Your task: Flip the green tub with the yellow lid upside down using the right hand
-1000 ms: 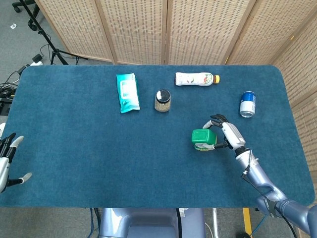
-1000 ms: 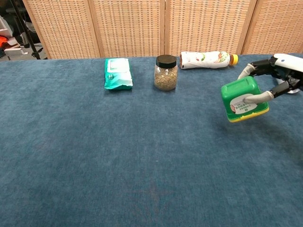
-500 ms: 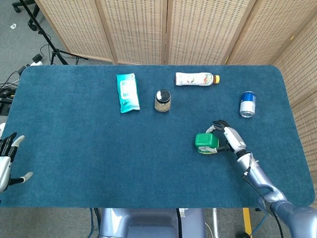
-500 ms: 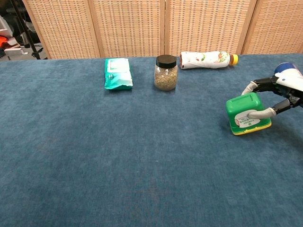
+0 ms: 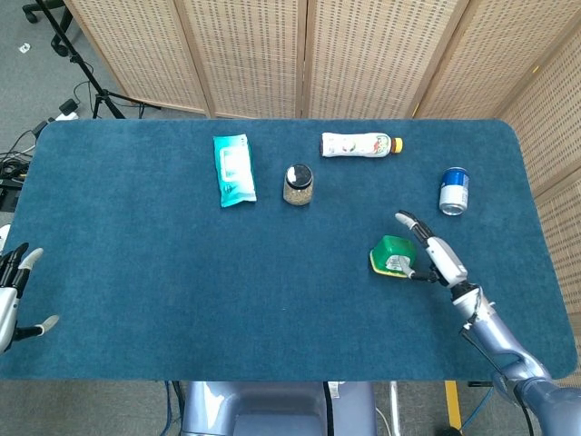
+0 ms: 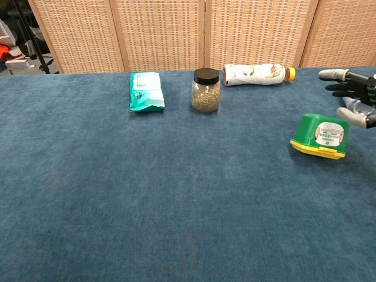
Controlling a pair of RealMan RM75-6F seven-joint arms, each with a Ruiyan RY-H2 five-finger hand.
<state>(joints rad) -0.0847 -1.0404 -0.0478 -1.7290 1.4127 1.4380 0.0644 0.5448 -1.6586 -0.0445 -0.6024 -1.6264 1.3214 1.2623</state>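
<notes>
The green tub rests on the blue table at the right, yellow lid down against the cloth and green base up, leaning slightly. A white label shows on its near side. My right hand is just to the right of the tub with its fingers spread and nothing in them; whether the thumb still touches the tub I cannot tell. My left hand is held open above the table's near left edge, holding nothing.
A teal wipes pack, a seed jar with a black lid and a lying bottle sit along the back. A blue can stands behind my right hand.
The right hand lowered the tub from the air onto the table, lid downward, then let go and spread its fingers, drawing back to the right. The left hand stayed still.
</notes>
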